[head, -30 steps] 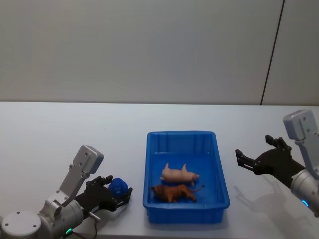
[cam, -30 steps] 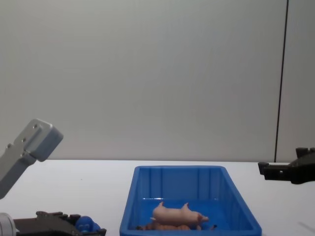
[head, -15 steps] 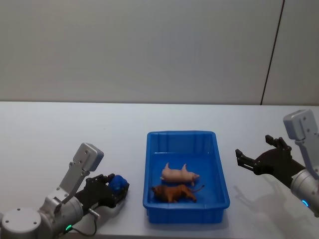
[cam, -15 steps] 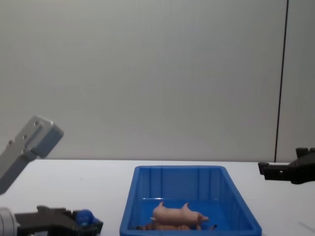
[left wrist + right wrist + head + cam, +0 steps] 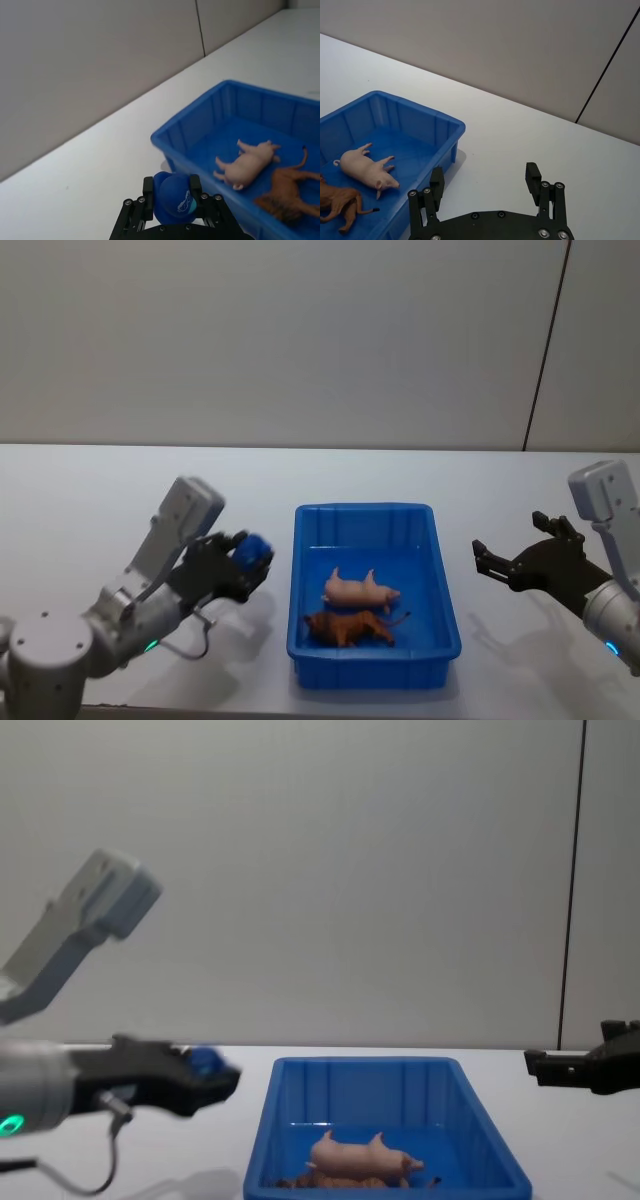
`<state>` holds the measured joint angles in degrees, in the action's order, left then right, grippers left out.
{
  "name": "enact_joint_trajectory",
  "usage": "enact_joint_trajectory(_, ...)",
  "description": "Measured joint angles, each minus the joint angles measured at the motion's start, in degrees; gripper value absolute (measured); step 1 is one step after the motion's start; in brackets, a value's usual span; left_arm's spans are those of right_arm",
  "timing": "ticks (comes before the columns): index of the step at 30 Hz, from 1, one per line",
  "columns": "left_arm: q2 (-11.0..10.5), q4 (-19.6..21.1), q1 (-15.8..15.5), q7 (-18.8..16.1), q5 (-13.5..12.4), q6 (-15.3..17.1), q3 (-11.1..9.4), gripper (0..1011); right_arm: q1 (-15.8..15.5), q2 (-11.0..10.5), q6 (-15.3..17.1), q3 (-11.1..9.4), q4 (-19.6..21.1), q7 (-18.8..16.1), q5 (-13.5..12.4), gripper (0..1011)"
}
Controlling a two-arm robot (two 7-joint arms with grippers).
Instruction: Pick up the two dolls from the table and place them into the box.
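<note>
Three dolls and a blue box, one doll aloft.

Blue rounded figure, clamped between black fingers, raised off the table, just left of the box and outside its rim. Bright-blue bin, shallow, sloping walls, thick rim. Inside: pink pig lying on its side mid-floor; brown four-legged animal on its side just nearer, tail toward the right wall.

Left pincer w/ blue doll (clamped) now off table.
</note>
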<state>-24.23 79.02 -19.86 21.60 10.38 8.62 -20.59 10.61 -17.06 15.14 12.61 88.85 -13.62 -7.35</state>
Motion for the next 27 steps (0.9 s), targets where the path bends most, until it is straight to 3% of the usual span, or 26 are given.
enact_joint_trajectory(12,5.25,-2.28,-5.58,3.58,-3.28,-2.64,-2.49,359,0.00,0.00,0.00,0.00,0.00,0.00,0.00,1000)
enact_joint_trajectory(18,8.31,-5.30,-8.67,5.42,-4.37,-4.56,-3.87,577,0.00,0.00,0.00,0.00,0.00,0.00,0.00,1000)
enact_joint_trajectory(27,10.14,-6.51,-10.33,6.26,-4.96,-5.90,-4.87,845,0.00,0.00,0.00,0.00,0.00,0.00,0.00,1000)
